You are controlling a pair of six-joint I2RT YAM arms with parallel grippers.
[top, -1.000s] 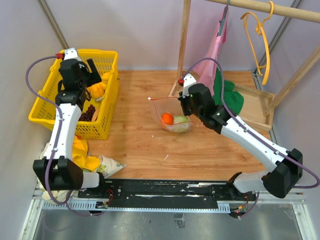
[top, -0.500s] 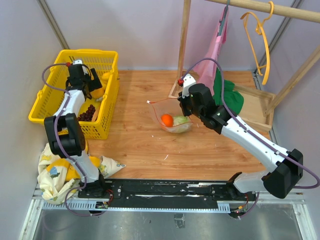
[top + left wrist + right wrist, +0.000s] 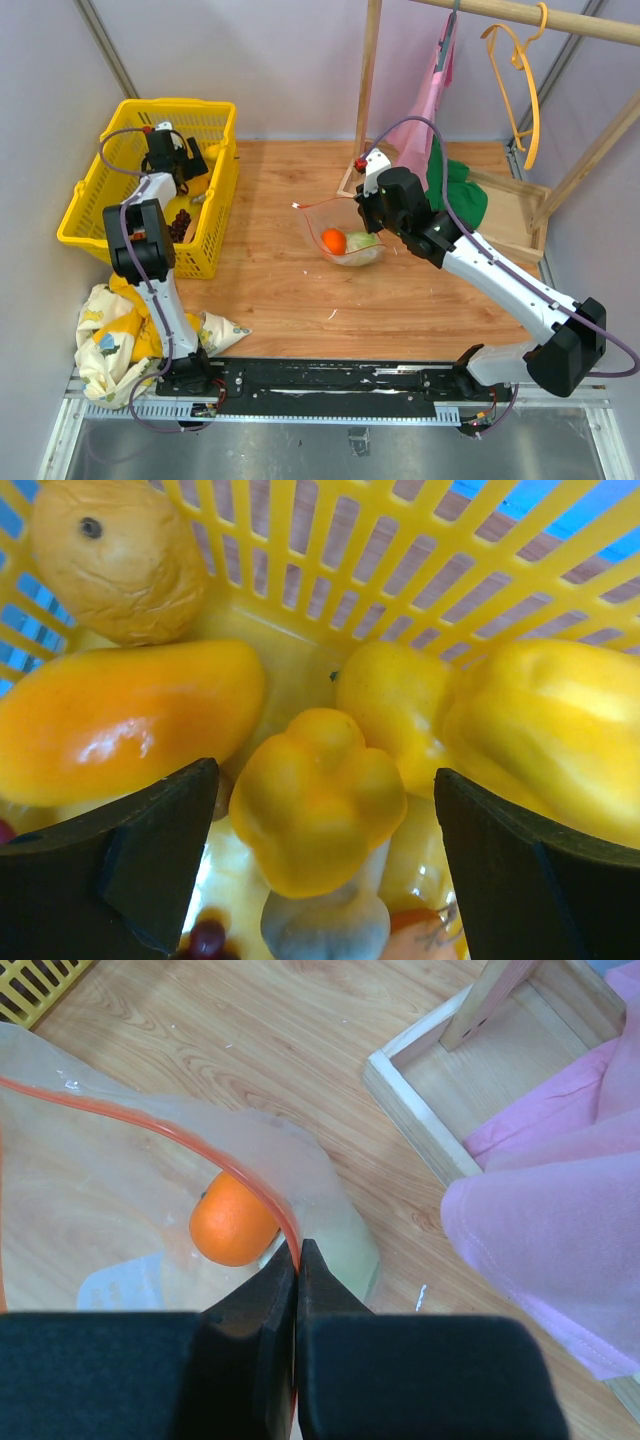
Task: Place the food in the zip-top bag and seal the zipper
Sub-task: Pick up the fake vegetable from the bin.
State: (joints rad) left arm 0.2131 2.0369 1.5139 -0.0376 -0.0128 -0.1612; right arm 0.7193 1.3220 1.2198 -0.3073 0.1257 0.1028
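We see the left gripper (image 3: 325, 780), jaws wide apart, inside the yellow mesh basket (image 3: 400, 570) over a glossy, lobed yellow pepper (image 3: 315, 800). A smooth elongated fruit (image 3: 120, 720) and a second pepper (image 3: 560, 730) run off the frame, and a pale bulb (image 3: 325, 925) is cut off below. The right gripper (image 3: 297, 1250) is pinched together on the thin orange-red zipper (image 3: 100, 1105) of the clear, crinkled zip-top bag (image 3: 120, 1190) on the wooden table (image 3: 250, 1050); inside we make out a round orange (image 3: 232, 1222), while a pale green piece (image 3: 345, 1250) is partly hidden behind the fingers.
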